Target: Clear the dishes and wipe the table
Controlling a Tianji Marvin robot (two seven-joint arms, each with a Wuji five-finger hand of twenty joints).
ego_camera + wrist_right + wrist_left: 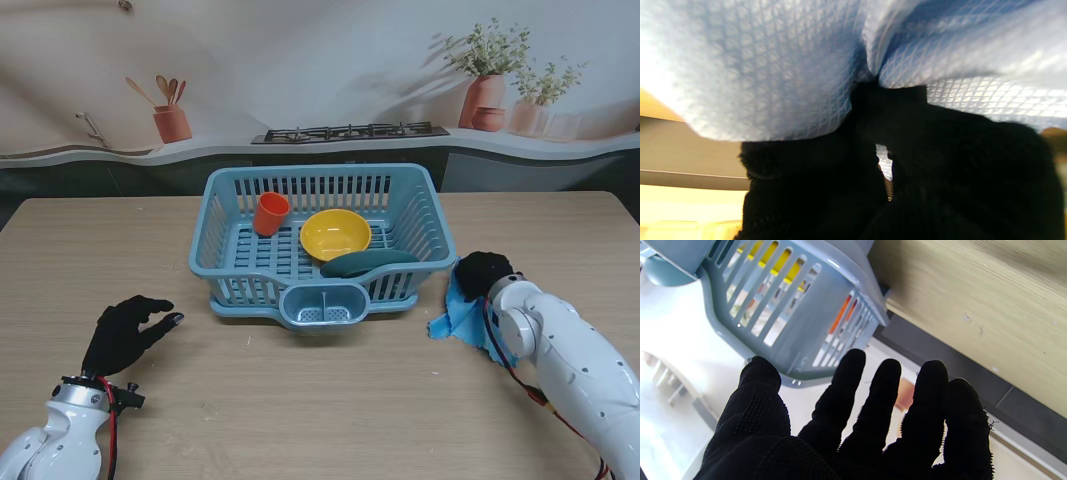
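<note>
A blue waffle-weave cloth is bunched on the wood-grain desk, just right of the slatted blue plastic dish basket. It is grasped by the black-gloved right hand, whose fingers are clenched into the folds; much of the cloth is hidden under hand and arm. Inside the basket are seen an orange cup, a round yellow bowl and a dark green plate. The left hand is held released, fingers spread, well apart from the cloth.
</note>
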